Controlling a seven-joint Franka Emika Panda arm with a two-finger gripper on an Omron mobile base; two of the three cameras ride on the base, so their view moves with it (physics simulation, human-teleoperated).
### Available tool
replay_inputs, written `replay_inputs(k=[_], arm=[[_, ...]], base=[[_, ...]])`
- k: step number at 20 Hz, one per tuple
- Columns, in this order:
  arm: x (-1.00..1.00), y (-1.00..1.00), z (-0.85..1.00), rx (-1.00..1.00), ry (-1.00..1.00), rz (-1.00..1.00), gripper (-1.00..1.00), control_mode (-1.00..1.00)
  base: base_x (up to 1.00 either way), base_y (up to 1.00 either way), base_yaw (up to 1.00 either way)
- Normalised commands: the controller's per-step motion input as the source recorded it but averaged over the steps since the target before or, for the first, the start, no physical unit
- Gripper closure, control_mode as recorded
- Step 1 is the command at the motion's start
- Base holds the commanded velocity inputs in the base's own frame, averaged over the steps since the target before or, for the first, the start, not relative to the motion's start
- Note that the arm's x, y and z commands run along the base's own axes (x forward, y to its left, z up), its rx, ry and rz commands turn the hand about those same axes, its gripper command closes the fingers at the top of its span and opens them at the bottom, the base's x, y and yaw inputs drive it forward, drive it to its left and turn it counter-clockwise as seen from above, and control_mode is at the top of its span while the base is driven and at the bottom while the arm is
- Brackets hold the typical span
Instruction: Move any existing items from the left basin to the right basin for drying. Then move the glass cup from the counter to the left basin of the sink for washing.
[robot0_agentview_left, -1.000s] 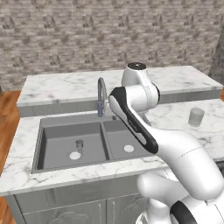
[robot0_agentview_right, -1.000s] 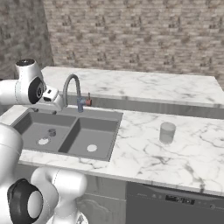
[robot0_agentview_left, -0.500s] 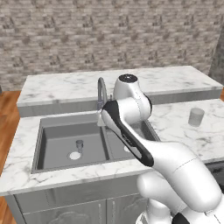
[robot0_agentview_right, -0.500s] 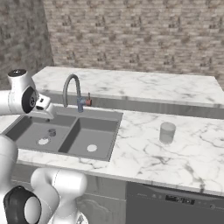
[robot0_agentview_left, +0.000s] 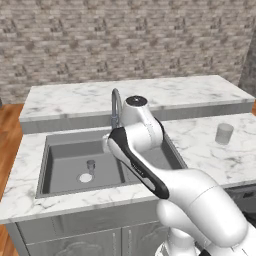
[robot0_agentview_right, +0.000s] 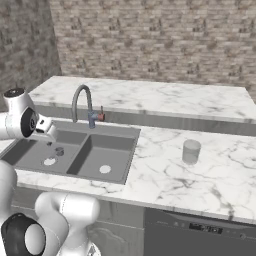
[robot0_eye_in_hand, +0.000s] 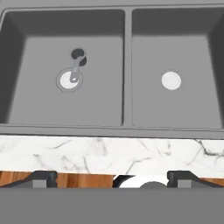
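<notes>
Hand (robot0_eye_in_hand: 112, 177) wide open, nothing held; tips at bottom of hand view, looking down over sink (robot0_eye_in_hand: 127, 70) to line up pick. Small grey utensil-like item (robot0_eye_in_hand: 77, 65) lies in left basin, upper left of frame, touching drain; exact kind unclear. Right basin bare, ready to receive. Glass cup (robot0_agentview_right: 191, 151) upright on worktop (robot0_agentview_right: 200, 175), centre-right, well apart from sink, waiting second step.
</notes>
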Motion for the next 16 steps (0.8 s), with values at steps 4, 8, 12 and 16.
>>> replay_inputs(k=[4,8,12,16], arm=[[0.0,0.14,-0.18,0.0,0.0,0.0,-1.0,-1.0],[0.01,0.25,-0.23,0.0,0.0,0.0,-1.0,-1.0],[0.12,0.33,-0.23,0.0,0.01,0.0,-1.0,-1.0],[0.2,0.23,-0.2,0.0,0.01,0.0,-1.0,-1.0]], base=[[0.0,0.0,0.0],[0.0,0.0,0.0],[0.0,0.0,0.0],[0.0,0.0,0.0]])
